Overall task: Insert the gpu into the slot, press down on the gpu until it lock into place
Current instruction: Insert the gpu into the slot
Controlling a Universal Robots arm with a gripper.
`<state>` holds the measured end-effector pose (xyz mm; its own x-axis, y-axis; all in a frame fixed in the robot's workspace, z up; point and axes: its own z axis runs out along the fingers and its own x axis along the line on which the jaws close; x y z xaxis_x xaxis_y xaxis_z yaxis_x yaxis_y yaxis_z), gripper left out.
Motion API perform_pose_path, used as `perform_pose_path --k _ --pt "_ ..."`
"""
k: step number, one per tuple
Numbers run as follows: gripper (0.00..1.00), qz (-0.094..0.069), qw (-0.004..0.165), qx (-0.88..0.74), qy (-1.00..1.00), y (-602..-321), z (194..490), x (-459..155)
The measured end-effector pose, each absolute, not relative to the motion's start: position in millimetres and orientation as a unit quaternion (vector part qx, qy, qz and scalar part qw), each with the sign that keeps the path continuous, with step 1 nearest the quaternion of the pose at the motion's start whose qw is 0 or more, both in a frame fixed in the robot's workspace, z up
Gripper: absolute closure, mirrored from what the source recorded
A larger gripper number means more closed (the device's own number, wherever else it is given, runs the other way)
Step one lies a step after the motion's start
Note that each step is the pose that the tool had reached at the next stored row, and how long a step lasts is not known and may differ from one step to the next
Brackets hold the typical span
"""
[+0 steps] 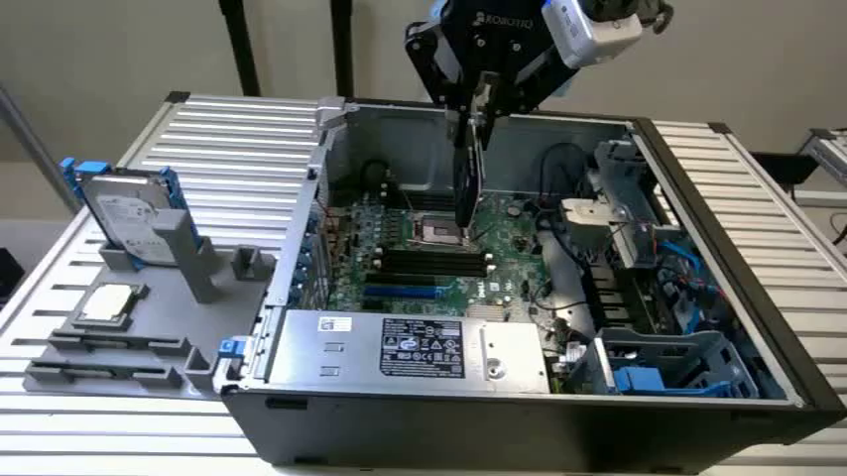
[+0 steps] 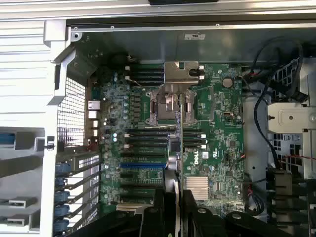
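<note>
Black gpu, clamped edge-down in the gripper, hangs over the far motherboard, apparently not yet in its slot.

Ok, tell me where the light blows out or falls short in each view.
Exterior view: the ribbed table glares white, while the case interior sits in shade behind the gpu. Wrist view: the same table washes out; the gripper is a dark mass.
</note>
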<state>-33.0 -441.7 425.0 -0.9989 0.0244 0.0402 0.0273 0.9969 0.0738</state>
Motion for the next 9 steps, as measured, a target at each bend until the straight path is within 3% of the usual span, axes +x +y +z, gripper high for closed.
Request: perform_pose_path --k 9 --pt "0.74 -0.037 0.020 -0.013 -0.999 -441.7 425.0 -33.0"
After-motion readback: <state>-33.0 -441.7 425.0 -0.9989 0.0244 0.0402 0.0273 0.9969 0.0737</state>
